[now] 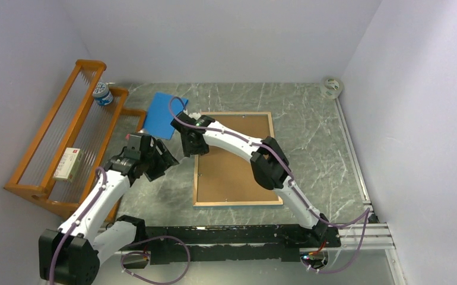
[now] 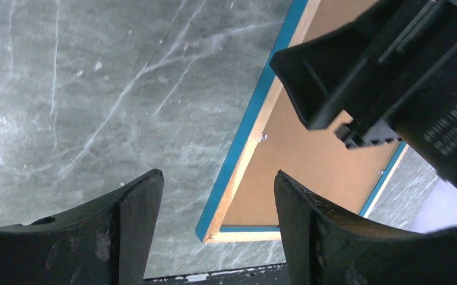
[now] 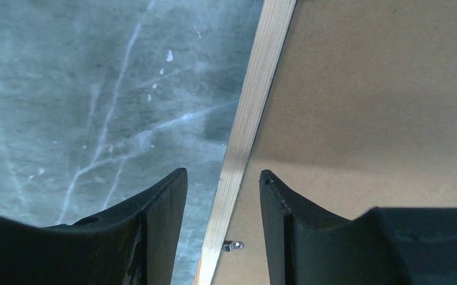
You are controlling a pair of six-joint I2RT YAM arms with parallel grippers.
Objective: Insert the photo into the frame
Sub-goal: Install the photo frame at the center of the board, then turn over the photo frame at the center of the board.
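Observation:
The frame (image 1: 238, 203) lies face down on the marble table, light wood rim up, with a brown backing board (image 1: 232, 172) filling it. The photo is hidden. My right gripper (image 1: 186, 144) hangs open over the frame's left rim near the far corner. In the right wrist view its jaws (image 3: 223, 172) stand either side of the wooden rim (image 3: 262, 77), with a small metal tab (image 3: 233, 244) below. My left gripper (image 1: 168, 159) is open just left of the frame. In its wrist view (image 2: 217, 173) the turquoise-edged rim (image 2: 238, 172) runs between the fingers, and nothing is held.
An orange wooden rack (image 1: 66, 136) at the left holds a small box (image 1: 67, 164) and a round white-blue container (image 1: 102, 94). A flat blue pad (image 1: 162, 116) lies beyond the frame's far-left corner. A tape roll (image 1: 332, 86) sits far right; a rail (image 1: 356, 166) runs along the right wall.

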